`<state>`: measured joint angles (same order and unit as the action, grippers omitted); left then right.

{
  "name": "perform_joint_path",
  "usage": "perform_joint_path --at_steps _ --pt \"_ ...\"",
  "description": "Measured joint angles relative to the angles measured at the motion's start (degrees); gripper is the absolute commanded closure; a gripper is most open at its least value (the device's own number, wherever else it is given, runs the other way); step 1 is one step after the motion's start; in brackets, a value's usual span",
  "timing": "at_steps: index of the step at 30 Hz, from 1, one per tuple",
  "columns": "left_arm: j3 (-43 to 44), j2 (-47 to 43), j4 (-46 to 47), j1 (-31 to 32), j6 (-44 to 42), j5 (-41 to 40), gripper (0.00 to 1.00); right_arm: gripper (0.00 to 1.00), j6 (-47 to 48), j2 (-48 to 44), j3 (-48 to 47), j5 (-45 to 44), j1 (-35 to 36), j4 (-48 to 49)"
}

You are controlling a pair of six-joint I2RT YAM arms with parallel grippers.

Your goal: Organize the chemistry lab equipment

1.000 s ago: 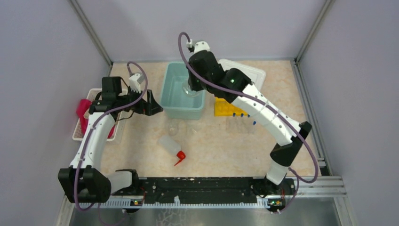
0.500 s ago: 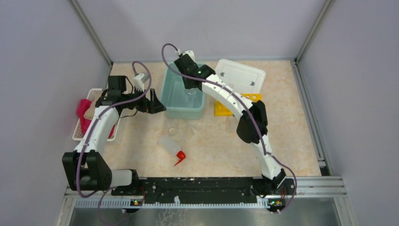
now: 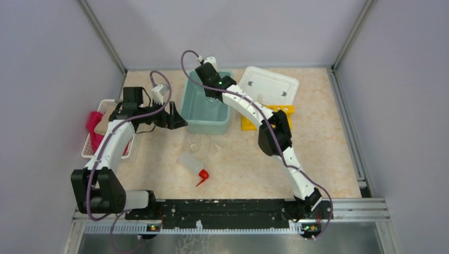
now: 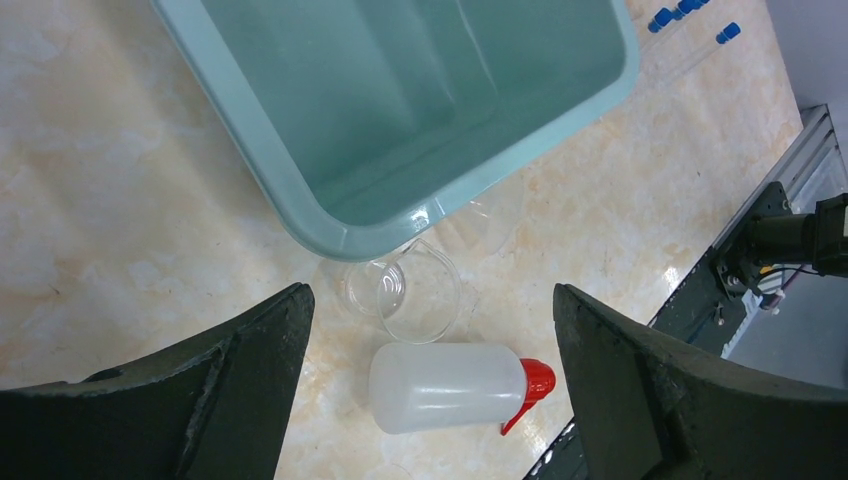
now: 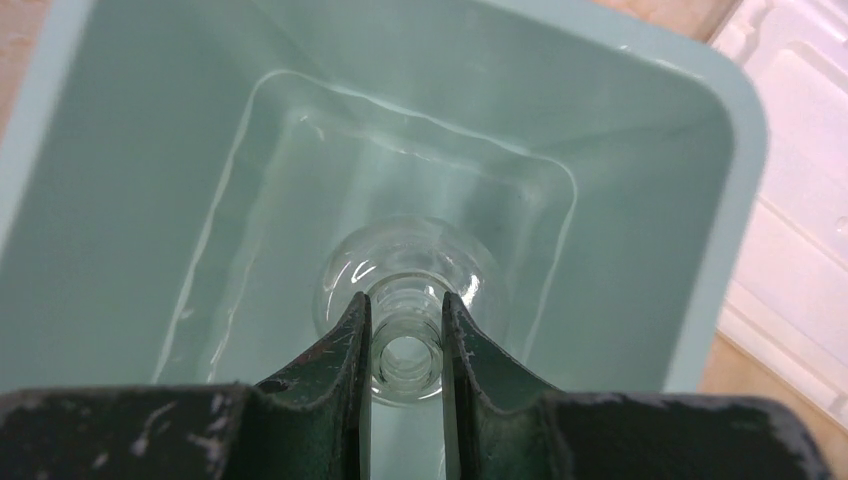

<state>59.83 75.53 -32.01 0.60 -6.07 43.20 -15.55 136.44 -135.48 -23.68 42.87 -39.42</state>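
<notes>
Pink cloth (image 3: 93, 127) and tan cloth (image 3: 101, 123) lie in the white slatted basket (image 3: 87, 151) at the far left edge of the marbled worktop (image 3: 328, 159). Just right of the basket, the left pincer (image 3: 179, 117) hangs above the worktop with its fingers (image 4: 250, 370) spread wide and nothing between them, near the left wall of the teal tub (image 4: 300, 210). Below it in the wrist view, a clear glass beaker (image 4: 420, 300) sits just beside the tub's near corner. The translucent white squeeze bottle (image 4: 440, 388) lies on its side near the beaker, closer to the arm bases, its red spout (image 4: 530, 385) pointing toward them.

The clear glass flask (image 5: 400, 250) hangs from the right pincer, still being lowered into the tub. The right pincer (image 5: 405, 305) is pressed against both sides of the flask's neck, pinching it from above. Right of the tub a white lid (image 3: 267, 84) lies flat on the worktop. The yellow holed tube rack (image 3: 249, 125) sits nearer than the lid, partly hidden by the right arm. Small blue-capped tubes (image 4: 662, 17) lie on the worktop past the tub; how many, I cannot tell.
</notes>
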Motion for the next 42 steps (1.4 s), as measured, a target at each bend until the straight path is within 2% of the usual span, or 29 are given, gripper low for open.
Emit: perform_joint_path --at_steps 7,17,20,27,31,35,42 --pt "0.0 -0.3 0.1 0.0 0.0 0.8 0.06 1.0 1.6 5.8 0.0 -1.8 -0.3 2.8" --pt "0.0 -1.4 -0.2 0.0 -0.2 1.2 0.06 0.99 4.2 6.9 -0.8 -3.6 -0.3 6.4" --pt "0.0 -2.5 -0.6 -0.1 -0.5 1.3 0.05 0.89 4.6 7.6 -2.6 -3.7 -0.3 6.6" --pt "0.7 -4.7 -3.7 -1.5 -1.3 0.0 0.03 0.77 4.5 8.7 -3.3 -3.7 -1.1 6.4" --pt "1.0 -6.6 -4.5 -1.7 -1.4 -0.6 0.02 0.55 4.9 9.1 -3.3 -3.8 -1.7 6.2" --pt "1.8 -7.5 -5.2 -1.8 -1.4 -0.7 0.01 0.39 5.6 9.1 -3.8 -3.9 -1.8 7.0" --pt "2.3 -7.5 -6.4 -2.3 -1.3 -1.3 0.01 0.4 5.0 8.9 -6.2 -4.7 -1.8 5.7"
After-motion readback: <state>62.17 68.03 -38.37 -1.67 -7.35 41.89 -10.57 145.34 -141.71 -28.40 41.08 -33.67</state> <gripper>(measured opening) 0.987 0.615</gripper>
